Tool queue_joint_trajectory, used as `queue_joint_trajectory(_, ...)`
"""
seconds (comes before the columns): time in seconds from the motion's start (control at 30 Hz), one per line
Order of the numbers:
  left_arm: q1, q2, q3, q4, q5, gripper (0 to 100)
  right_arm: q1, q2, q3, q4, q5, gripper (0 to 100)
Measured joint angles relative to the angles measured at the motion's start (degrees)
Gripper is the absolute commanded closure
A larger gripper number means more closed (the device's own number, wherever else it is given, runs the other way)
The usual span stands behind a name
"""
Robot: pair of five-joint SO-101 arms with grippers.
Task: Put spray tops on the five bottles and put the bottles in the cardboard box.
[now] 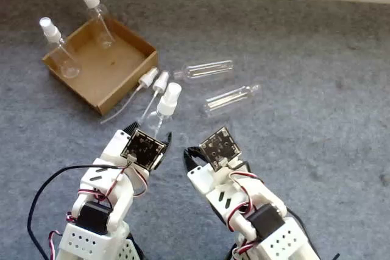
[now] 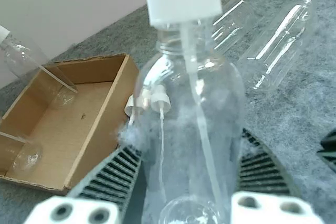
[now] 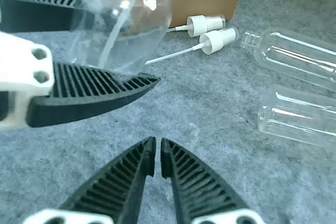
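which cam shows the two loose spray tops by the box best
The right wrist view: both loose spray tops lie close and unblocked, dip tubes showing, beside the cardboard box. The high view shows them small at the box's corner. In the left wrist view they sit behind the held clear bottle, distorted through it.

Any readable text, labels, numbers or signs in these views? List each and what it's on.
No legible text in any view.
No labels on the spray bottle, the capless bottles or the loose spray tops.
The cardboard box is plain.
Any print on the wrist circuit boards is too small to read.
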Motion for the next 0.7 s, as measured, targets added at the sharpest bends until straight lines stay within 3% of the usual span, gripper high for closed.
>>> queue_joint_trajectory(0.17, 0.00, 0.00, -0.53, -1.76, 0.00, 91, 0.00, 0.00, 7.21, -9.76, 0.00, 98.7)
queue_joint_trajectory(0.47, -4.04, 0.35, -10.64, -0.88, 0.00, 91, 1.05, -0.09, 7.91, -11.78, 0.00, 98.7)
queue_joint_trajectory(0.7, -3.96, 17.93, -24.18, -1.05, 2.02, 91, -2.11, -0.09, 7.91, -16.97, 0.00, 98.7)
